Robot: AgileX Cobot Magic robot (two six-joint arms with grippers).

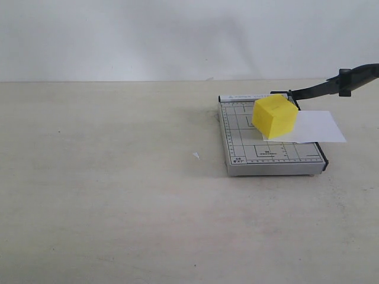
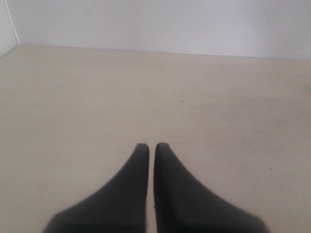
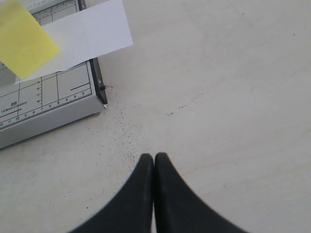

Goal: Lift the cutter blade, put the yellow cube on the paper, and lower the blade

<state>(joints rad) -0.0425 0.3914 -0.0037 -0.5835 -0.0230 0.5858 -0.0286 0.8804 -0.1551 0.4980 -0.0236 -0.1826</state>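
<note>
Yellow cube (image 1: pixel 275 117) sitting on the white paper (image 1: pixel 320 127), over the far right part of the grey gridded trimmer base (image 1: pixel 249 148). Paper flat across the base, overhanging its right edge. Black cutter blade (image 1: pixel 331 87) raised, slanting up from the hinge at the base's far right corner, handle end cut off by the frame edge. Small white scrap (image 1: pixel 195 155) on the bench (image 1: pixel 118 195) left of the base. Left hand (image 2: pixel 151 145) almost together, a mere sliver between the fingers, empty, over the bench. Right hand (image 3: pixel 154 156) pressed together, empty, near the base's corner but apart from it.
</note>
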